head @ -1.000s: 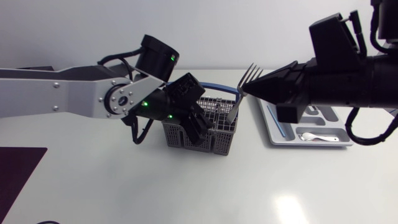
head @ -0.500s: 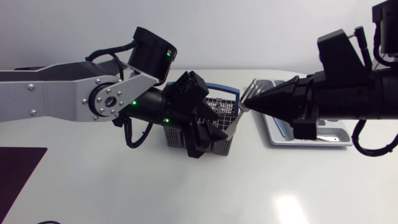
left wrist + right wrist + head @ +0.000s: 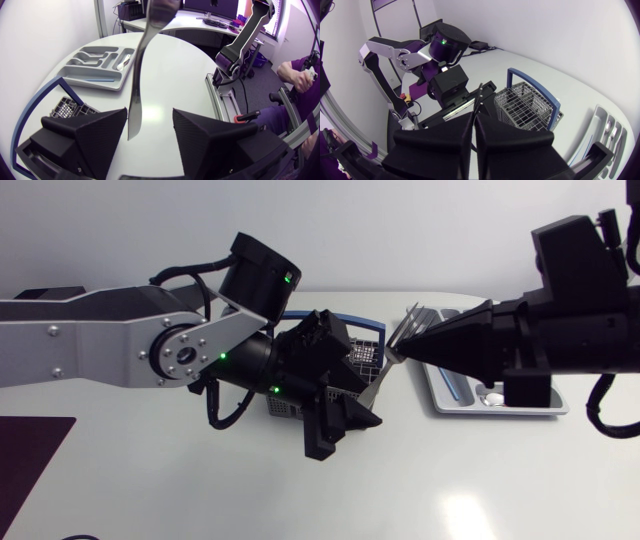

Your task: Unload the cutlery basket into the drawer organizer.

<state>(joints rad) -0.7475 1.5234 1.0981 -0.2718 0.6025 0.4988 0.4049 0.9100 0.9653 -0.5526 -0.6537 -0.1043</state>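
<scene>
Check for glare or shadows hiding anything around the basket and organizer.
Head view: one bright glare patch lies on the bare table, clear of the basket and drawer organizer. Left wrist view: the fork shines along its handle but stands out against the table. Right wrist view: the basket is evenly lit.

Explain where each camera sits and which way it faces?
Head view: fixed above the table, looking down; both arms show, the right pincer shut on a fork.
Left wrist view: on that arm's last link, facing the drawer organizer; its open left pincer flanks the fork's handle.
Right wrist view: same mounting, facing the cutlery basket and left arm.
Shared: all three show fork and basket.
</scene>
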